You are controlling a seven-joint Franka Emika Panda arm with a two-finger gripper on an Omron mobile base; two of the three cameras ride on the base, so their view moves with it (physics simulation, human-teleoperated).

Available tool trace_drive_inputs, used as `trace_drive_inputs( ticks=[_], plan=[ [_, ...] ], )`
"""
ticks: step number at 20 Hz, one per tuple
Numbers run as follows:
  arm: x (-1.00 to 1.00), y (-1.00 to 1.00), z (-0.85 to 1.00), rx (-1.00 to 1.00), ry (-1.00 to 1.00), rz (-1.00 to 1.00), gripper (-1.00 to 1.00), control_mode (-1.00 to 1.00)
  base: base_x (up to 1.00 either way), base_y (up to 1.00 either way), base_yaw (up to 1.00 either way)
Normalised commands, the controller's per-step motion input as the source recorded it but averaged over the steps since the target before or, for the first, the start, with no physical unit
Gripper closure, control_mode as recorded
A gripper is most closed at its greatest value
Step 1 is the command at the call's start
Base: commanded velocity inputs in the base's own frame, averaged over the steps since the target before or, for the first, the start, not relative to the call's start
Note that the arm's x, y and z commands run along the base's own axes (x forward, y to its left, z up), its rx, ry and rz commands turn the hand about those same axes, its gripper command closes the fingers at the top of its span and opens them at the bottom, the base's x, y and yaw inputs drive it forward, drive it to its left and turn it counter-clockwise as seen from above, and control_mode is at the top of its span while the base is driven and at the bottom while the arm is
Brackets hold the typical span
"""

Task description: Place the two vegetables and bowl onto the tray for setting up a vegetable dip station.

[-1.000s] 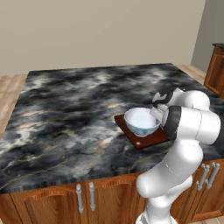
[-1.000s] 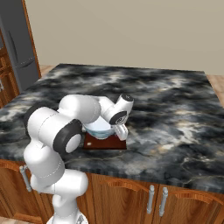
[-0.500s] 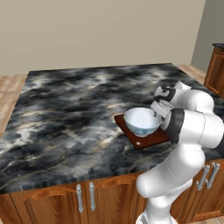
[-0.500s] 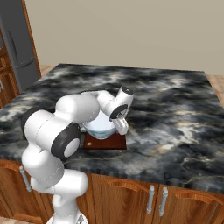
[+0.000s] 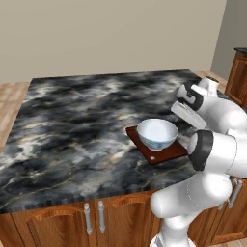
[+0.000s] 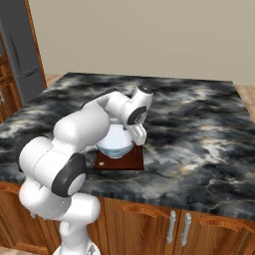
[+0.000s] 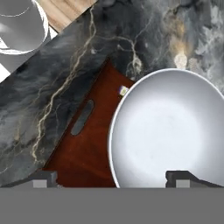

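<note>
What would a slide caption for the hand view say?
Looking down between open fingers: white bowl sitting on the reddish wooden tray, dark marble counter around it.

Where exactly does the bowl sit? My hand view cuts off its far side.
Observer: In the left base view the whole bowl stands upright on the tray, with a bare corner of the tray in front of it.
Operator: Is the tray near the counter's edge?
Observer: Yes, it lies near the front edge of the counter, at an angle to it.
Operator: And the jaws?
Observer: Open, hanging over the bowl's right rim as the right base view shows it, holding nothing.
</note>
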Motion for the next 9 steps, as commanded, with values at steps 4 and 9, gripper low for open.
trace_drive_inputs(
  ticks=[4, 9],
  plan=[
    [-0.75, 0.11, 0.10, -0.09, 0.00, 0.01, -1.00, -1.00, 0.00, 0.00, 0.00],
    [-0.75, 0.40, 0.01, -0.09, 0.00, 0.06, -1.00, -1.00, 0.00, 0.00, 0.00]
  ],
)
